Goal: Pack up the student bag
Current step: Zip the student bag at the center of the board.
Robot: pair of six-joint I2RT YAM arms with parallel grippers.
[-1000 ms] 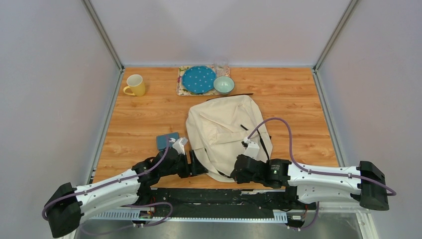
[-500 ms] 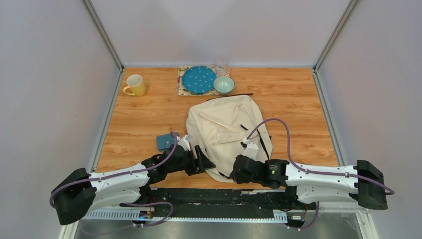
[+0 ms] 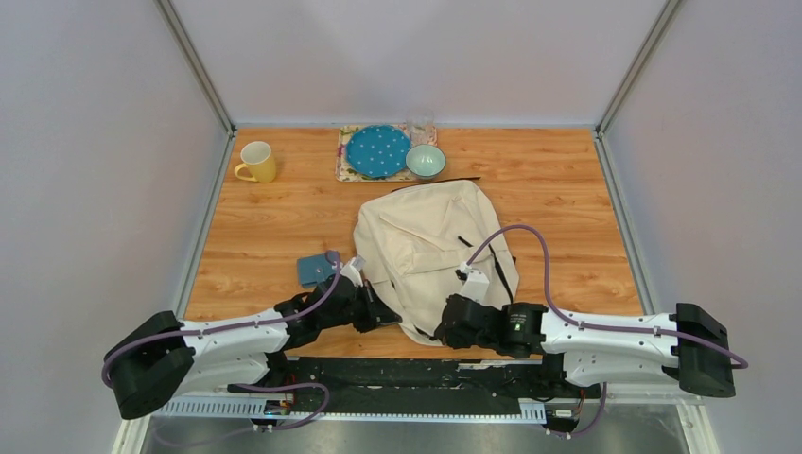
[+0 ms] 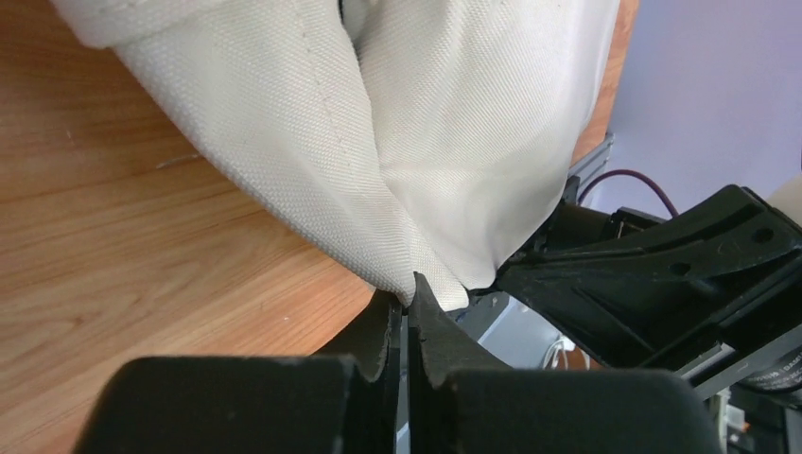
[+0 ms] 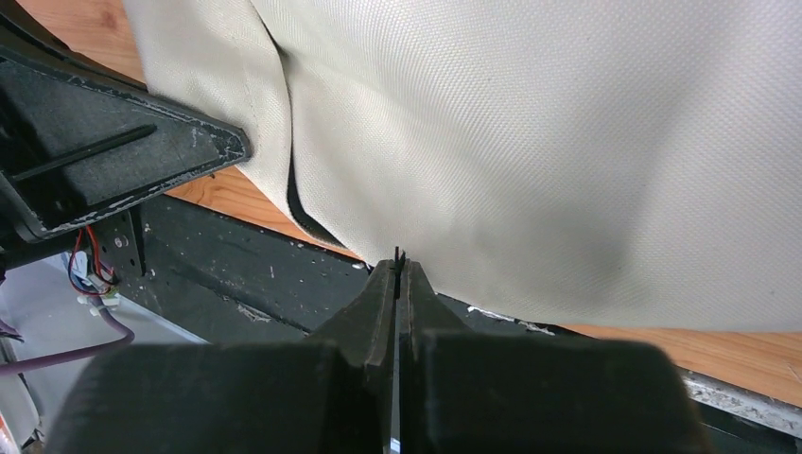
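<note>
**Taking hold of the bag's near edge**

The student bag (image 3: 430,246) lies flat in the middle of the table (image 3: 284,218). The left gripper (image 4: 407,295) is clamped on a fold at its near-left corner. The right gripper (image 5: 398,272) is closed at the near edge, and I cannot tell whether it has caught any cloth. The next move likely calls for opening the left gripper again.

You have a cream backpack (image 3: 426,236) with black straps (image 3: 501,274) at the centre of the frame, on an orange-brown wood-grain table (image 3: 586,218). At upper left is a yellow mug (image 3: 257,162). At top centre are a blue plate (image 3: 378,149) with white dots, a floral-patterned mat (image 3: 341,172) and a pale green bowl (image 3: 426,161). The pouch (image 3: 312,270) at centre left is teal.
</note>
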